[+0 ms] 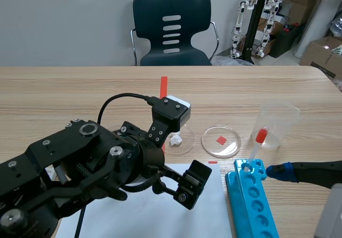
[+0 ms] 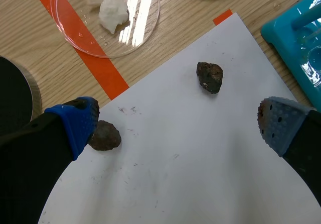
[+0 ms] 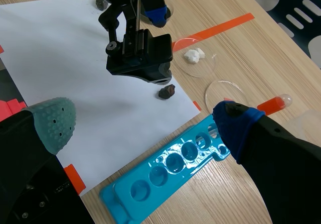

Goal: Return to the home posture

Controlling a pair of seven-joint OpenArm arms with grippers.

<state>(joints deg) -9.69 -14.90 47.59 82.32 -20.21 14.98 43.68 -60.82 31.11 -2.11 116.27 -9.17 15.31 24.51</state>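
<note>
Over the white paper sheet [image 2: 175,184] at the near side of the tabletop [image 1: 80,88], the left claw [image 2: 175,127] is spread wide with nothing between its fingers, a blue pad on one and a grey pad on the other. One dark stone [image 2: 104,136] lies on the sheet right against the blue pad as seen from the left wrist; actual contact cannot be confirmed. A second dark stone [image 2: 209,77] lies on the sheet ahead of the claw, apart from both fingers. The left arm [image 1: 80,163] is bent low across the near left of the scene. The right claw [image 3: 143,123] is likewise spread and holds nothing. It sits low at the right, its blue tip just beside the far end of the blue tube rack [image 1: 251,200], which lies just beside the sheet's right edge. A red-capped tube [image 1: 257,143] stands tilted in the rack's farthest hole. Beyond the sheet, a petri dish [image 1: 184,144] holding white lumps [image 2: 113,13] sits over an orange-red tape line, and a second petri dish [image 1: 230,144] lies over a tape square. A clear plastic beaker [image 1: 278,121] stands just beyond the rack. A dark chair [image 1: 171,27] stands behind the tabletop.
</note>
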